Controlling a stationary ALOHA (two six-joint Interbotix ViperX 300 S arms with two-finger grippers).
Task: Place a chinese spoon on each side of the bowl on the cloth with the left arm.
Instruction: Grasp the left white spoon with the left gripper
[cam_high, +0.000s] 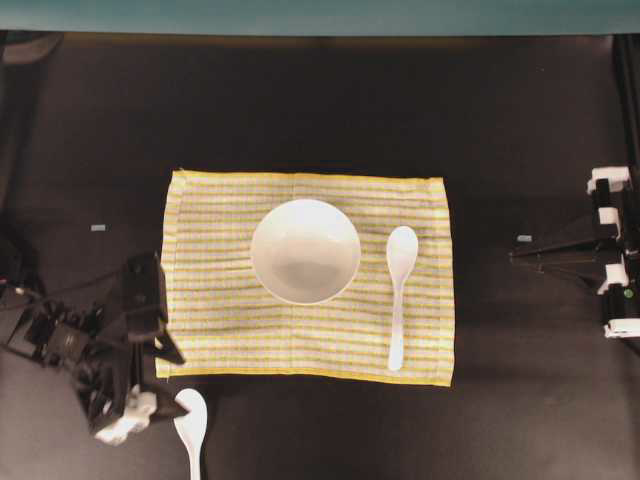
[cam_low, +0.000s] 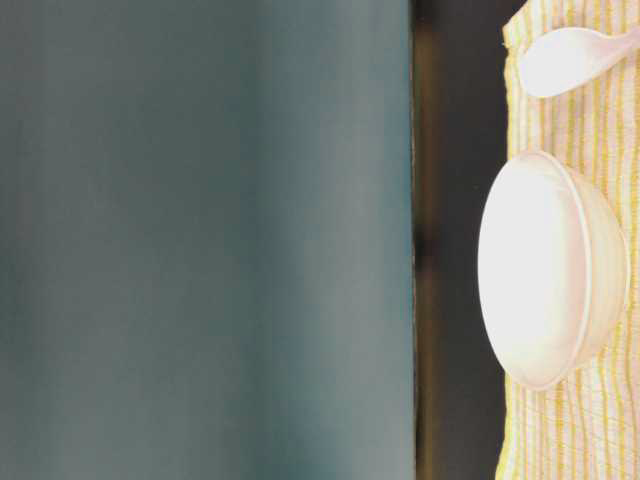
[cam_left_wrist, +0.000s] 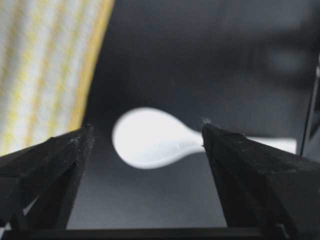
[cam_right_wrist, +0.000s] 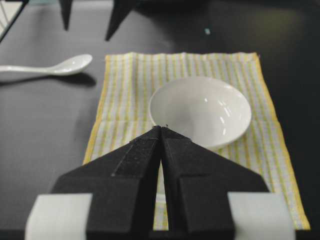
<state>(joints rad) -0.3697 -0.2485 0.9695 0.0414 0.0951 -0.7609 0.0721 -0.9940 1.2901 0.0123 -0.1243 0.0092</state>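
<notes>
Just beyond the left hand (cam_left_wrist: 145, 137), between its widely spread fingers and empty of any grip, one chinese spoon (cam_left_wrist: 150, 137) lies on the dark tabletop (cam_high: 300, 110), off the cloth (cam_high: 220, 320). Farther from that hand, the bowl (cam_high: 305, 251) sits mid-cloth with the second spoon (cam_high: 399, 280) beside it on the far side. Well apart, the right hand (cam_right_wrist: 162, 131) is pressed closed, holding nothing.

Black matte table (cam_high: 300, 100) — teal wall (cam_low: 200, 240) behind it.
</notes>
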